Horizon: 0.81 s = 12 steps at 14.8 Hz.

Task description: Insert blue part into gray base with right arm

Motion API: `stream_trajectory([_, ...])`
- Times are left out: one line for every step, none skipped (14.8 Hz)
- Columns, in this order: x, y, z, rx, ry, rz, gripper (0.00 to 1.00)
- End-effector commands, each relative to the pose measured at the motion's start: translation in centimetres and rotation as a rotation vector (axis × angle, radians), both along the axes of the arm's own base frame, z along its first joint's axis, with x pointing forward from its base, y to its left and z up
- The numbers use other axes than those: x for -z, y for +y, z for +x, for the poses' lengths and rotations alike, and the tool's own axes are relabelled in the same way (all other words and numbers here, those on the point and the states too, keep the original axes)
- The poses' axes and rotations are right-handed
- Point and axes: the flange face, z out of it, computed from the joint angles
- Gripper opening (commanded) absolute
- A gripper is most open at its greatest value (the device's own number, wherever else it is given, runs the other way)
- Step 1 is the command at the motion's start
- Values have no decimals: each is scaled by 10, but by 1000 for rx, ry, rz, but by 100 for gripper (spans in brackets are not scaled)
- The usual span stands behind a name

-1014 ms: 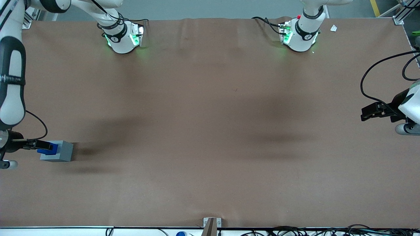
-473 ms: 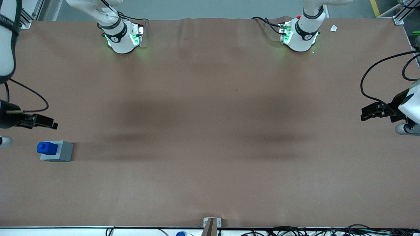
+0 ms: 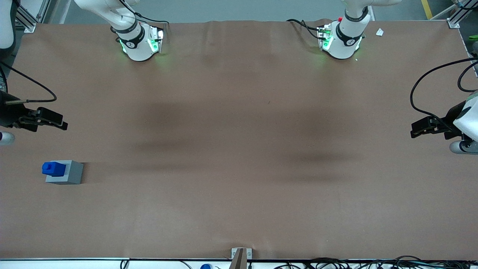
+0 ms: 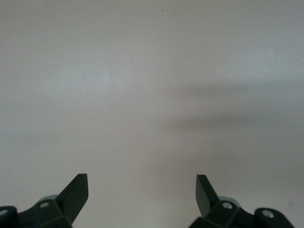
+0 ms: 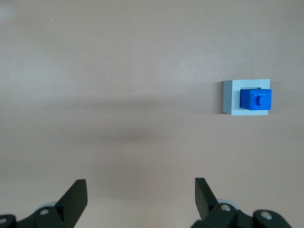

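Observation:
The blue part [image 3: 52, 169] stands in the recess of the gray base [image 3: 71, 173] at the working arm's end of the table, its upper half sticking out above the base. In the right wrist view the blue part [image 5: 256, 99] sits in the gray base [image 5: 230, 97] well away from my fingers. My right gripper [image 3: 61, 123] is open and empty, raised above the table and farther from the front camera than the base. Its two fingertips [image 5: 76, 194] are spread wide over bare table.
The brown table mat [image 3: 239, 149] covers the whole table. The two arm bases [image 3: 140, 41] stand at the table's edge farthest from the front camera. The parked arm's gripper [image 3: 425, 127] hangs at its end of the table. Cables run along the edge nearest the camera.
My right gripper let go of the blue part, which stays in the gray base, and has risen and drawn away from the front camera. The base has not moved.

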Motion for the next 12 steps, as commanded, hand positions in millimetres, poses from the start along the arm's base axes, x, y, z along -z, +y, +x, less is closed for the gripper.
stream_trajectory([-12,-5,-28,14,-7,-2,100])
stream_trajectory([-16,-8,-33,14,-12,-11,100])
stream_trajectory([-22,-8,-37,9,-17,-26,100])
stream_trajectory([-27,-6,-42,4,-19,-35,100])
stream_trajectory([-32,0,-46,-4,-23,-38,100])
stream_trajectory([-35,8,-51,-2,-17,-42,100])
stream_trajectory([-39,15,-56,-3,-13,-64,100])
stream_trajectory([-42,25,-60,-29,-7,-102,100])
stream_trajectory([-46,32,-66,-44,-10,-134,100])
stream_trajectory([-49,34,-73,-44,-19,-140,100])
stream_trajectory([-51,32,-78,-41,-20,-140,100])
stream_trajectory([-52,28,-80,-32,-15,-139,100])
